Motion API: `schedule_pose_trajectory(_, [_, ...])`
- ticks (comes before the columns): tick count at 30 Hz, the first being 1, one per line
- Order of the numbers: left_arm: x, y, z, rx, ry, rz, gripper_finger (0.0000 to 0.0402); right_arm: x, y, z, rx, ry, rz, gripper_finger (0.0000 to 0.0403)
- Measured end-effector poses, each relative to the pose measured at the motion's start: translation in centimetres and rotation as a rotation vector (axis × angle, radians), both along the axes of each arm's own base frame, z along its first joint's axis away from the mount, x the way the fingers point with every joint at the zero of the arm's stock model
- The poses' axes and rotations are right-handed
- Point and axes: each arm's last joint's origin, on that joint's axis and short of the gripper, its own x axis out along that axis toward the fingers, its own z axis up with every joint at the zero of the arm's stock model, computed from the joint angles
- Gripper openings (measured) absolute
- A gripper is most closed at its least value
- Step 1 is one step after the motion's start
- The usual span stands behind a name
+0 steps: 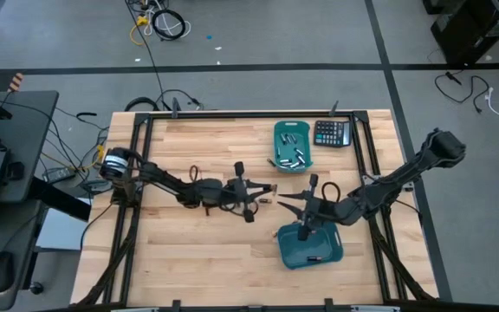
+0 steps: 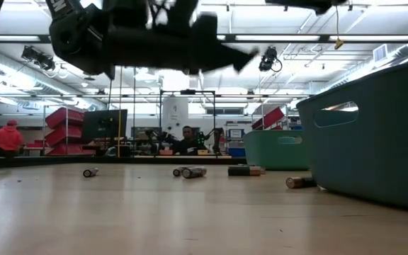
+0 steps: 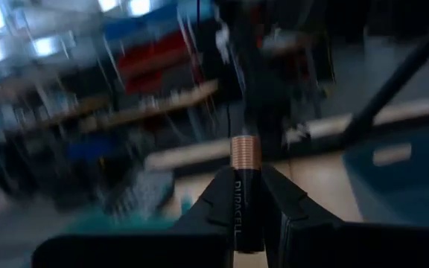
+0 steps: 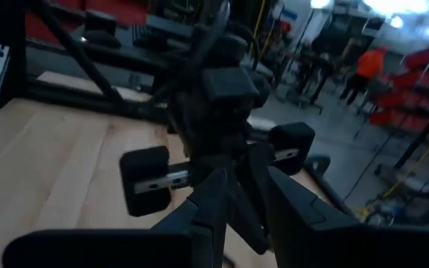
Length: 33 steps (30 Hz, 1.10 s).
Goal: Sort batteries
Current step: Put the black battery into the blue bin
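The high view looks straight down on the whole desk (image 1: 206, 251) from well above. The low view sits at desk-top height, facing level across the wood into the room, very near the teal bin (image 2: 374, 134), which the high view also shows (image 1: 310, 245). Each wrist view looks forward past its own fingers; the right one faces the left gripper (image 4: 218, 160).

Near teal bin (image 2: 374, 134): cut by low view's right edge. Battery (image 3: 245, 195) in left gripper (image 3: 246, 216): lower end visible between fingers; background blurred. Far bin's batteries (image 1: 291, 156): too small to count. Right gripper (image 4: 238, 195): part open.
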Motion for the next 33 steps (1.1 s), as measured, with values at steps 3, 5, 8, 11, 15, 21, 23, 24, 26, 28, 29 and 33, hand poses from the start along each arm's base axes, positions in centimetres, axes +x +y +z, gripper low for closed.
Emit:
schedule_pose_trajectory(3, [-0.4, -1.3, 1.4, 0.113, -0.117, -0.004, 0.0025, 0.4, 0.4, 0.8, -0.03, -0.081, 0.067, 0.0077])
schedule_pose_trajectory(5, [-0.7, -1.9, 2.1, 0.175, -0.182, 0.005, 0.0025, 0.5, 0.6, 1.5, -0.051, -0.142, 0.132, 0.0077])
schedule_pose_trajectory(8, [-1.1, -2.4, 3.0, 0.219, -0.269, -0.015, 0.0025, 0.6, 0.9, 2.1, -0.097, -0.215, 0.209, 0.0077])
schedule_pose_trajectory(11, [-1.3, -2.6, 3.3, 0.246, -0.311, -0.067, 0.0025, 0.9, 0.9, 2.3, -0.112, -0.258, 0.221, 0.0079])
schedule_pose_trajectory(15, [-1.3, -2.6, 3.3, 0.238, -0.314, -0.074, 0.0025, 1.4, 0.9, 1.7, -0.124, -0.239, 0.214, 0.0092])
schedule_pose_trajectory(21, [-1.2, -2.6, 3.3, 0.23, -0.319, -0.099, 0.0025, 1.8, 1.1, 1.3, -0.111, -0.267, 0.211, 0.0131])
schedule_pose_trajectory(23, [-1.2, -2.7, 3.3, 0.241, -0.327, -0.136, 0.0025, 1.8, 1.0, 1.3, -0.113, -0.264, 0.187, 0.0146])
schedule_pose_trajectory(24, [-1.3, -2.8, 3.3, 0.248, -0.332, -0.163, 0.0025, 1.8, 0.9, 1.3, -0.114, -0.264, 0.172, 0.0152])
schedule_pose_trajectory(26, [-1.3, -2.9, 3.4, 0.252, -0.344, -0.201, 0.0025, 1.9, 0.7, 1.4, -0.12, -0.262, 0.154, 0.0165])
schedule_pose_trajectory(28, [-1.3, -3.0, 3.5, 0.238, -0.355, -0.219, 0.0025, 2.0, 0.5, 1.4, -0.13, -0.262, 0.158, 0.0176])
schedule_pose_trajectory(29, [-1.3, -3.0, 3.5, 0.234, -0.356, -0.22, 0.0025, 2.1, 0.4, 1.4, -0.132, -0.266, 0.177, 0.0181])
schedule_pose_trajectory(33, [-1.3, -2.9, 3.5, 0.242, -0.36, -0.239, 0.0025, 2.4, -0.2, 1.4, -0.109, -0.279, 0.215, 0.0193])
